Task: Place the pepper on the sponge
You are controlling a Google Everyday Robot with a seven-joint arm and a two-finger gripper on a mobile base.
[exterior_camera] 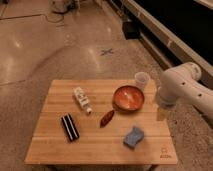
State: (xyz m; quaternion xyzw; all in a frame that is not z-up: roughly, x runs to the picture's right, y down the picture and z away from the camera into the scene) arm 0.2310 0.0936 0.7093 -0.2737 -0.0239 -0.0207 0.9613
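The pepper [106, 118], small, dark red-brown and tapered, lies on the wooden table [55, 150] near its middle, just below the left side of the bowl. The light blue sponge [134, 137] rests on the table to the pepper's lower right, a short gap away. My white arm [180, 85] comes in from the right. Its gripper [161, 113] hangs past the table's right edge, right of the bowl and above the sponge's level, apart from both pepper and sponge.
An orange-red bowl [128, 98] sits right of centre, with a clear plastic cup [142, 80] behind it. A white bottle [82, 100] lies left of centre. A black block with white stripes [70, 127] lies front left. Speckled floor surrounds the table.
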